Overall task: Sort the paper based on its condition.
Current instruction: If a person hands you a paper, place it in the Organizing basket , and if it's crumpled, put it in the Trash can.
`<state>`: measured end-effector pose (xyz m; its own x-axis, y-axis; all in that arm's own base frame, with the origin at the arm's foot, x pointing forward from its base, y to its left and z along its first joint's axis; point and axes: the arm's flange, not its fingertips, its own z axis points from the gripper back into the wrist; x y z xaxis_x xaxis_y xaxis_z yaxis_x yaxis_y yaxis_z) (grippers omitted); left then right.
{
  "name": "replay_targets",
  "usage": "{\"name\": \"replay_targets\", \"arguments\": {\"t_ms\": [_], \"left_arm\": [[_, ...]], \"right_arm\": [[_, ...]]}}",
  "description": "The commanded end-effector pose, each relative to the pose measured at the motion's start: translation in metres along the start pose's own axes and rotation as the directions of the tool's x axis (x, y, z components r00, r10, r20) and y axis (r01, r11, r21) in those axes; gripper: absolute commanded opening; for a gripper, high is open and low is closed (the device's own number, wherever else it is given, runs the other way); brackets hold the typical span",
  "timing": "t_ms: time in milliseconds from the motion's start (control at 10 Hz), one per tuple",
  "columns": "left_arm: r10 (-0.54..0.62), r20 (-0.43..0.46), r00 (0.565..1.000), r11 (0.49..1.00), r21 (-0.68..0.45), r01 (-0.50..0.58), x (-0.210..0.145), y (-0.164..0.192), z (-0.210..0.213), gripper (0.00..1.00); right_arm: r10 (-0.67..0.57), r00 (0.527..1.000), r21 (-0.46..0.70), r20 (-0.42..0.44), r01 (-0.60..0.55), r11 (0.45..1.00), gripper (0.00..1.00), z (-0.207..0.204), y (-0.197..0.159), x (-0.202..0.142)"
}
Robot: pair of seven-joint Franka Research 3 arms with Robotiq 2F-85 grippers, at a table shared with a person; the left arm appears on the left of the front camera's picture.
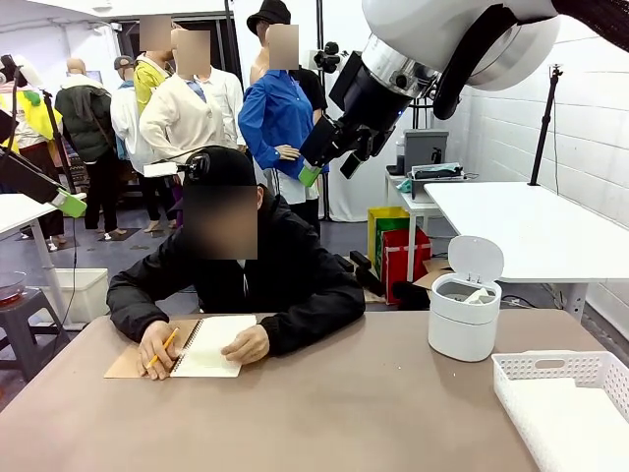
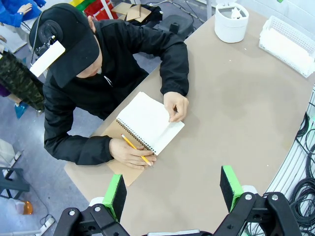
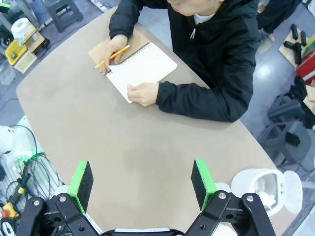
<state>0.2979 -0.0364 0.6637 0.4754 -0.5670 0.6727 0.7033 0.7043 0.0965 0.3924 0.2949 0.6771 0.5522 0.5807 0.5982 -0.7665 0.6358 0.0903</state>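
Notebook (image 1: 211,346) left; paper (image 1: 476,294) inside open bin (image 1: 462,336)

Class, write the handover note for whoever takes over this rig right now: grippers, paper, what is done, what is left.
Left gripper: open, empty, high above the table.
Right gripper: open, empty, high too.
Paper: a crumpled piece lies in the open bin; the basket seems to hold flat sheets, hard to tell.
Person: pencil hand rests on the notebook, other hand on the page.
Done: apparently some sorting.
Left: probably wait for the next paper, then sort it.
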Motion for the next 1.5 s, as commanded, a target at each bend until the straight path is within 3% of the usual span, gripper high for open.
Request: {"name": "replay_targets", "arguments": {"t_ms": [0, 1400], "left_arm": [[0.003, 0.005, 1.000, 1.000, 0.003, -0.003, -0.0008, 0.0010, -0.0001, 1.00], [0.003, 0.005, 1.000, 1.000, 0.003, -0.003, -0.0008, 0.0010, -0.0001, 1.00]], "right_arm": [[-0.003, 1.000, -0.002, 0.001, 0.003, 1.000, 1.00, -0.0001, -0.0019, -0.0001], [-0.003, 1.000, -0.002, 0.001, 0.003, 1.000, 1.00, -0.0001, -0.0019, -0.0001]]}}
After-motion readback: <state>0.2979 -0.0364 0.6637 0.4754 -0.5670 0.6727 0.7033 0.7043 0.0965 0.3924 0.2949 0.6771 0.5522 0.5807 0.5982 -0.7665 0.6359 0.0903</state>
